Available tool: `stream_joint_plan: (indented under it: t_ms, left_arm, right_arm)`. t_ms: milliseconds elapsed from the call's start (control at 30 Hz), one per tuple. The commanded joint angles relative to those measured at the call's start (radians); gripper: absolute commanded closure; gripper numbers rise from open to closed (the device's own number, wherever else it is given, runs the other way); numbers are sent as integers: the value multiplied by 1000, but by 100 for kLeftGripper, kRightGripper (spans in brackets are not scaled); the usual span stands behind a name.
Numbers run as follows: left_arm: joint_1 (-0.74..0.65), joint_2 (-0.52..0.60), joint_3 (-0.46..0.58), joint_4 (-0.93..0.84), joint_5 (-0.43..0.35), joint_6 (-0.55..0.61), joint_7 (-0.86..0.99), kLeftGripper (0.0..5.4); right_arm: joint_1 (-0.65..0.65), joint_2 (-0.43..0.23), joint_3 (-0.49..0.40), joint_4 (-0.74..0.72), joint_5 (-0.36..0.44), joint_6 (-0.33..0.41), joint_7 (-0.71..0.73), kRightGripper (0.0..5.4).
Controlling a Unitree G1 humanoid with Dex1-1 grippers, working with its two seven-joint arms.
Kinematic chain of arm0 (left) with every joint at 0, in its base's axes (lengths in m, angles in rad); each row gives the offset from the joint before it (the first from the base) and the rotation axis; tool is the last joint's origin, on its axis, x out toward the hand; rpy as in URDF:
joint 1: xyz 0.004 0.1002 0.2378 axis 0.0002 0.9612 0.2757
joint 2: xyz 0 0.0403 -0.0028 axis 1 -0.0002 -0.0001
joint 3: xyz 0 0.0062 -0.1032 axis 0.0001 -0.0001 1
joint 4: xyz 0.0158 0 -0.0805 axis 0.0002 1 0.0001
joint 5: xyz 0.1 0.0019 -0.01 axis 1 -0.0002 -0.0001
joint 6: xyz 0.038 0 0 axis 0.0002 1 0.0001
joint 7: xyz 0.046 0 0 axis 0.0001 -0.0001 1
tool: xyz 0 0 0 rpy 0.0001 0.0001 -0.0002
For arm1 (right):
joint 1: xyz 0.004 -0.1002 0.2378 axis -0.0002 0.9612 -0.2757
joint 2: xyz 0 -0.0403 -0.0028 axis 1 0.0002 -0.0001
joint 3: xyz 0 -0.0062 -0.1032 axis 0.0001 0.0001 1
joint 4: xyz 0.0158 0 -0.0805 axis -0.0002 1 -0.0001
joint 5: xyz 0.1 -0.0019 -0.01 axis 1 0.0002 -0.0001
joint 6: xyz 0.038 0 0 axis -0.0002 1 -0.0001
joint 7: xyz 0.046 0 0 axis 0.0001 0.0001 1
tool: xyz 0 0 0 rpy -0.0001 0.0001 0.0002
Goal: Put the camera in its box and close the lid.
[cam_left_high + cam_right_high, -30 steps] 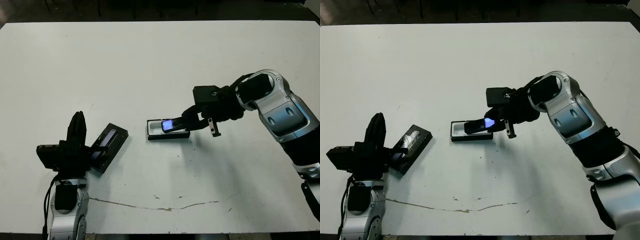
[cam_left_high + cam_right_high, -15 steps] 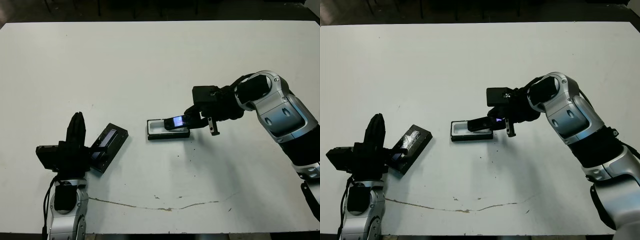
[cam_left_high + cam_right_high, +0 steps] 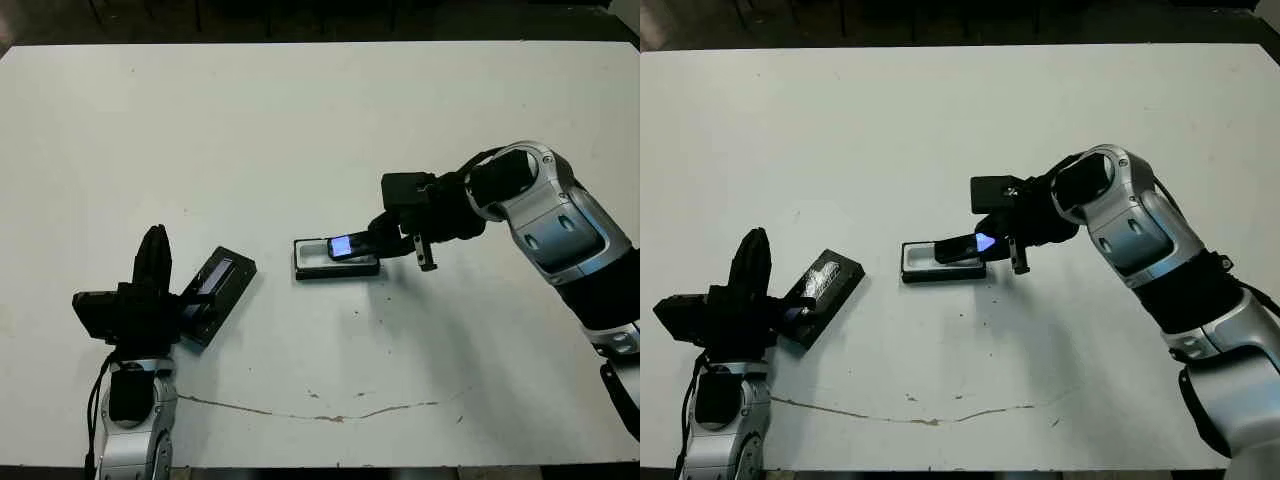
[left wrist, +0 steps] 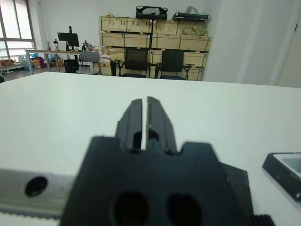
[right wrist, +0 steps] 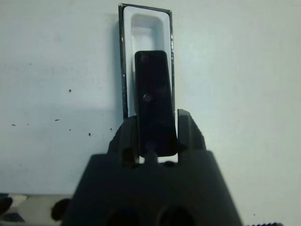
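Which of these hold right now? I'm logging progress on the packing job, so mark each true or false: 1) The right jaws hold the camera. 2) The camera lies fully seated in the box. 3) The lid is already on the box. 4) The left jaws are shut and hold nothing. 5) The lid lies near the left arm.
1) True: the right gripper grips the camera by one end.
2) False: the camera is tilted over the box, with the box's white recess partly uncovered beyond it.
3) False: the lid lies on the table, apart from the box.
4) True: the left gripper is shut, with nothing between its fingers.
5) True: it lies just beside the left gripper.
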Motion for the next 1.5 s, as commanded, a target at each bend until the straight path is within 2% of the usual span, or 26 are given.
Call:
stream_joint_plan:
  t_ms: [33,500,800,1133,1500]
  left_arm:
    - [21,0,5,10,-2,7,2,540]
    - [25,-9,5,7,1,6,6,540]
    - [26,-17,-2,14,18,-4,15,540]
    - [28,-19,-5,17,16,-10,14,540]
    - [20,-15,0,24,7,-17,5,540]
  right_arm:
    - [-14,2,24,1,-11,-3,12,473]
    - [-28,21,95,-24,-83,15,5,473]
    - [-69,84,129,-9,-108,68,7,473]
    - [-86,141,174,39,-145,63,-1,473]
    - [-79,155,176,60,-141,54,9,473]
